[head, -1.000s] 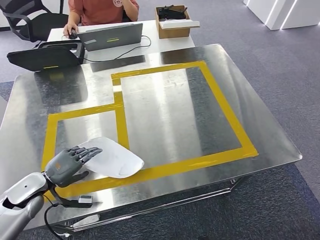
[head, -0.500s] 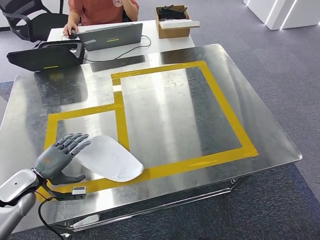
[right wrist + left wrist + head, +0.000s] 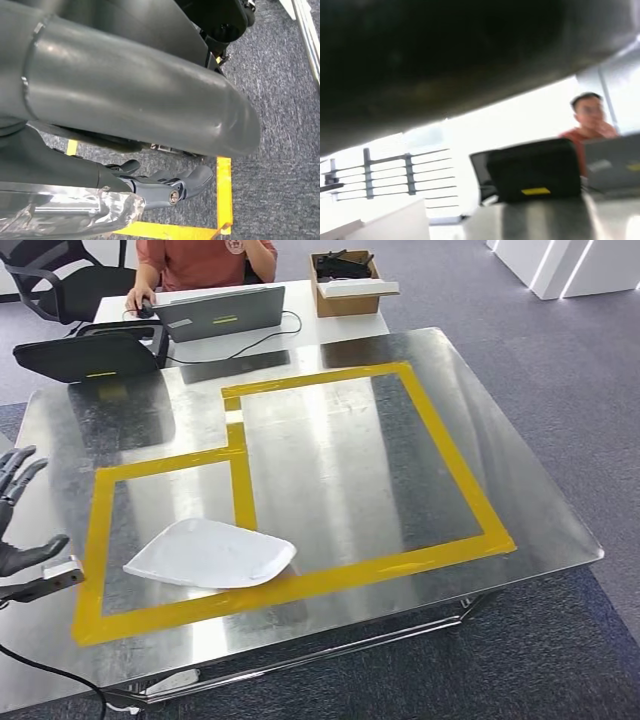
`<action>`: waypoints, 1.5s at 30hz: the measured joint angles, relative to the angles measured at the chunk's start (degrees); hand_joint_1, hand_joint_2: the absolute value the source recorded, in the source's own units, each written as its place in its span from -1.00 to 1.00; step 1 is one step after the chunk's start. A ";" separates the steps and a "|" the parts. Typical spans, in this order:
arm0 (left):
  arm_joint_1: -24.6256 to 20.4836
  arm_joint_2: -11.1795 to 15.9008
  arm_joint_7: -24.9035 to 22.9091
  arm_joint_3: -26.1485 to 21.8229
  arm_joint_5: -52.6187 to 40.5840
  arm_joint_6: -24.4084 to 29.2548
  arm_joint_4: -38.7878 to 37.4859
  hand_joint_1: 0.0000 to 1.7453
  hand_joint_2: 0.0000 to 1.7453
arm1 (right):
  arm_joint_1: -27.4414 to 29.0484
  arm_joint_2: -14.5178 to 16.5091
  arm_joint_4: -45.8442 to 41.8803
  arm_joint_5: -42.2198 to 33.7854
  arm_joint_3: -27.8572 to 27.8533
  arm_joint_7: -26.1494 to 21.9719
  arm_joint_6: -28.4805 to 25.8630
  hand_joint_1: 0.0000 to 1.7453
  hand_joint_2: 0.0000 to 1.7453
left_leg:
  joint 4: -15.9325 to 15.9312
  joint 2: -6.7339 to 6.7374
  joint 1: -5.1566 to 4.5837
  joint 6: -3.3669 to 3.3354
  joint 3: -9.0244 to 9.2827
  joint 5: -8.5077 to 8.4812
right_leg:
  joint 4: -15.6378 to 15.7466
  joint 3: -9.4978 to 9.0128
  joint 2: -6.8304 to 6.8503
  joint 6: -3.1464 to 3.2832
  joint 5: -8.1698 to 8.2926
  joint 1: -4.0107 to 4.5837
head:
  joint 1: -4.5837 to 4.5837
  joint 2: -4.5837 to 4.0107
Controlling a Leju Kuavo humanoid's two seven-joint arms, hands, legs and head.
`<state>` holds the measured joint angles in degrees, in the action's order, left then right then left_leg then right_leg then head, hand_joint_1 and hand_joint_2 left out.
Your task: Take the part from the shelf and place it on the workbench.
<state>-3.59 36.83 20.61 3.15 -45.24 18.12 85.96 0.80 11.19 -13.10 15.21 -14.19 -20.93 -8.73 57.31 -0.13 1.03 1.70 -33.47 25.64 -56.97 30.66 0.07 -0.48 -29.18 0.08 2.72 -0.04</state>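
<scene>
The white, flat, curved part [image 3: 211,553] lies by itself on the steel workbench [image 3: 340,460]. It sits inside the smaller yellow-taped box, and its right end overlaps the tape. My left hand [image 3: 13,520] is at the bench's left edge, well clear of the part, with fingers spread and nothing in it. In the right wrist view my right hand [image 3: 166,185] hangs low over the grey carpet with its fingers stretched out and empty.
A black case [image 3: 94,352] stands at the bench's far left corner. Behind it, at a white desk, a person [image 3: 204,260] sits with a laptop [image 3: 223,312] and a cardboard box [image 3: 346,282]. The left wrist view shows the case [image 3: 533,170] and the person [image 3: 590,112].
My left hand has let go of the white part and drawn back to the left edge. The part now lies flat on the bench, slightly shifted.
</scene>
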 joint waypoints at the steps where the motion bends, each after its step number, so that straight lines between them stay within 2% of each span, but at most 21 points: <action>1: 0.63 0.04 0.16 -2.05 0.30 -0.05 0.58 -1.00 -1.00 | 0.10 0.00 -0.15 0.02 0.01 -0.01 -0.17 -1.00 -1.00 | 0.00 0.00 0.00 0.00 0.00 0.00 | 0.00 0.00 0.01 0.00 0.00 0.00 | 0.00 0.00; 6: 4.34 0.04 0.50 -9.72 1.41 0.15 2.54 -1.00 -1.00 | 0.38 0.00 -0.68 0.39 0.11 -0.08 -0.92 -1.00 -1.00 | 0.00 0.00 0.00 0.00 0.00 0.01 | 0.00 0.21 0.02 0.02 -0.04 0.00 | 0.00 0.00; 10: 6.02 0.04 0.51 -12.83 1.53 0.18 3.28 -1.00 -1.00 | 0.45 0.00 -0.95 0.54 0.23 -0.09 -1.14 -1.00 -1.00 | 0.00 -0.03 0.00 0.04 0.01 0.07 | 0.01 0.54 0.09 0.07 -0.14 0.00 | -0.01 0.00; 21: 9.15 0.01 0.37 -16.22 -0.70 -0.47 3.77 -1.00 -1.00 | 1.00 0.02 -1.88 0.67 0.54 0.60 -2.04 -1.00 -1.00 | 0.11 -0.03 -0.24 -0.19 -0.03 0.16 | 0.04 -0.04 0.09 -0.16 -0.01 -0.25 | 0.00 0.00; 26: 9.64 -0.02 0.30 -16.61 -1.35 -0.90 3.77 -1.00 -1.00 | 1.26 0.15 -2.58 -0.19 0.55 0.87 -1.44 -1.00 -1.00 | 0.17 -0.03 -0.65 -0.83 -0.09 0.28 | 0.22 -0.12 0.17 -0.68 0.07 -0.64 | 0.03 0.00; 28: 9.68 0.01 0.29 -16.80 -1.47 -0.90 3.83 -1.00 -1.00 | 1.31 0.18 -2.81 -0.30 0.55 0.87 -1.26 -1.00 -1.00 | -0.43 -0.01 -0.41 -1.33 0.15 -0.06 | 0.06 0.01 0.14 -1.06 -0.21 -0.64 | 0.02 0.00; 29: 9.68 0.02 0.28 -16.86 -1.48 -0.90 3.90 -1.00 -1.00 | 1.34 0.19 -2.91 -0.32 0.55 0.87 -1.25 -1.00 -1.00 | -0.77 0.01 -0.22 -1.59 0.29 -0.25 | -0.98 0.51 0.10 -1.20 -1.03 -0.61 | -0.07 0.00; 30: 9.70 -0.01 0.28 -16.89 -1.49 -0.90 3.97 -1.00 -1.00 | 1.35 0.19 -2.98 -0.33 0.54 0.87 -1.25 -1.00 -1.00 | -1.07 0.02 -0.03 -1.80 0.41 -0.43 | -3.28 1.62 0.06 -1.31 -2.48 -0.61 | -0.14 0.00; 32: 9.83 -0.23 0.28 -16.86 -1.51 -0.90 4.05 -1.00 -1.00 | 1.40 0.17 -3.06 -0.35 0.53 0.88 -1.24 -1.00 -1.00 | -1.13 0.04 0.04 -1.90 0.35 -0.49 | -10.84 5.25 0.02 -1.43 -6.29 -0.68 | -0.27 0.00; 33: 9.92 -0.41 0.28 -16.84 -1.53 -0.90 4.05 -1.00 -1.00 | 1.46 0.17 -3.10 -0.36 0.52 0.89 -1.24 -1.00 -1.00 | -1.11 0.03 0.05 -1.89 0.30 -0.49 | -14.27 6.97 0.02 -1.49 -7.52 -0.70 | -0.26 0.00; 34: 10.01 -0.59 0.28 -16.81 -1.53 -0.91 4.05 -1.00 -1.00 | 1.53 0.17 -3.15 -0.37 0.52 0.89 -1.23 -1.00 -1.00 | -1.09 0.03 0.07 -1.87 0.28 -0.49 | -15.93 7.87 0.03 -1.51 -7.64 -0.71 | -0.26 0.00; 35: 10.06 -0.72 0.27 -16.80 -1.54 -0.91 4.05 -1.00 -1.00 | 1.59 0.17 -3.19 -0.42 0.51 0.89 -1.22 -1.00 -1.00 | -1.05 0.01 0.12 -1.79 0.28 -0.48 | -15.24 7.64 0.03 -1.50 -6.61 -0.71 | -0.26 0.00; 36: 10.09 -0.81 0.23 -16.79 -1.54 -0.96 4.05 -1.00 -1.00 | 1.63 0.17 -3.25 -0.50 0.51 0.89 -1.19 -1.00 -1.00 | -1.00 -0.02 0.19 -1.64 0.31 -0.46 | -12.29 6.26 0.03 -1.44 -4.67 -0.72 | -0.26 0.00; 37: 10.10 -0.86 0.16 -16.79 -1.56 -1.03 4.06 -1.00 -1.00 | 1.64 0.17 -3.30 -0.58 0.50 0.89 -1.14 -1.00 -1.00 | -0.91 -0.05 0.26 -1.40 0.34 -0.42 | -8.01 4.19 0.01 -1.36 -2.64 -0.75 | -0.27 0.00; 39: 10.08 -0.87 0.01 -16.79 -1.65 -1.22 4.06 -1.00 -1.00 | 1.62 0.19 -3.44 -0.78 0.50 0.96 -1.01 -1.00 -1.00 | -0.69 -0.14 0.20 -0.62 0.30 -0.33 | -1.52 0.93 -0.16 -0.96 -0.34 -0.65 | -0.26 0.00; 40: 10.05 -0.86 -0.03 -16.78 -1.70 -1.29 4.06 -1.00 -1.00 | 1.64 0.19 -3.52 -0.87 0.50 1.01 -0.95 -1.00 -1.00 | -0.65 -0.17 0.17 -0.21 0.26 -0.37 | -0.35 0.30 -0.25 -0.65 -0.16 -0.55 | -0.24 0.00; 42: 9.99 -0.86 -0.04 -16.73 -1.75 -1.37 4.05 -1.00 -1.00 | 1.74 0.20 -3.69 -1.04 0.50 1.11 -0.84 -1.00 -1.00 | -0.77 -0.20 0.23 0.48 0.26 -0.60 | -0.42 0.23 -0.34 0.00 -0.09 -0.32 | -0.17 0.00; 45: 9.98 -0.86 -0.04 -16.70 -1.77 -1.40 4.05 -1.00 -1.00 | 1.80 0.20 -3.77 -1.13 0.50 1.17 -0.76 -1.00 -1.00 | -0.90 -0.20 0.32 0.76 0.31 -0.76 | -0.51 0.32 -0.36 0.26 -0.01 -0.24 | -0.18 0.00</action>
<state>6.38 35.98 20.57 -13.55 -47.01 16.72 90.01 2.61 11.39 -16.87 14.08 -13.68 -19.76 -9.49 56.41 -0.32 1.35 2.46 -33.16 24.89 -57.48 30.98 -0.29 -0.22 -29.20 -0.15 2.54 -0.04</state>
